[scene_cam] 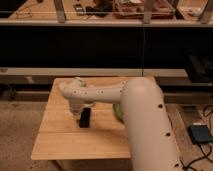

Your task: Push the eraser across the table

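The gripper (79, 114) is partly open and set low just left of the eraser (85, 118), which lies near the middle of the table (55, 140), probably touching it. The push is best kept low and level, applied at the eraser's mid-side, so that it slides straight toward the right edge without twisting away.

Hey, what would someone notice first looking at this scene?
The big white robot arm fills the right foreground, reaching left over the wooden table. Its gripper points down at the table's middle, fingers partly open, right beside the small black eraser.
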`<state>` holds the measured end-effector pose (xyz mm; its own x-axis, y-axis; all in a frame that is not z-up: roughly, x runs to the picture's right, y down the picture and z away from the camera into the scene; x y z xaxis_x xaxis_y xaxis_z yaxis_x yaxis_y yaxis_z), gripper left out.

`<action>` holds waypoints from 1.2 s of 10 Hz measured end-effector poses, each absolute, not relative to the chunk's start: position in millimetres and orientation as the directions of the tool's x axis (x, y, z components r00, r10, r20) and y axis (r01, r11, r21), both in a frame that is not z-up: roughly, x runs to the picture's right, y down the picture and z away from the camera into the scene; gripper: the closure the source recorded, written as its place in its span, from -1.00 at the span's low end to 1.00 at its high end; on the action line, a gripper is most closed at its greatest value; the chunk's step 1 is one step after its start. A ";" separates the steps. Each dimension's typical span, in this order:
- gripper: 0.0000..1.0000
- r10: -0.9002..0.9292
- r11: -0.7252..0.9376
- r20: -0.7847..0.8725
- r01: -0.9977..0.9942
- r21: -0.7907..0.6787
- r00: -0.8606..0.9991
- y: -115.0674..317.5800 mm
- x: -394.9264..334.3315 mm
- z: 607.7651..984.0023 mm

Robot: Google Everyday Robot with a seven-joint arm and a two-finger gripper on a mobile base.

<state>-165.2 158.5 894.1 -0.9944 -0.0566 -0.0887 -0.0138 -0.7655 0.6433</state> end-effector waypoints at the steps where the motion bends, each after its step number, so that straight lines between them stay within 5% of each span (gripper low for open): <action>1: 0.49 -0.068 -0.763 -0.072 0.005 0.647 -0.995 157.1 -155.4 896.3; 12: 0.49 -0.135 -0.738 0.043 0.130 0.662 -0.990 153.5 -70.3 903.1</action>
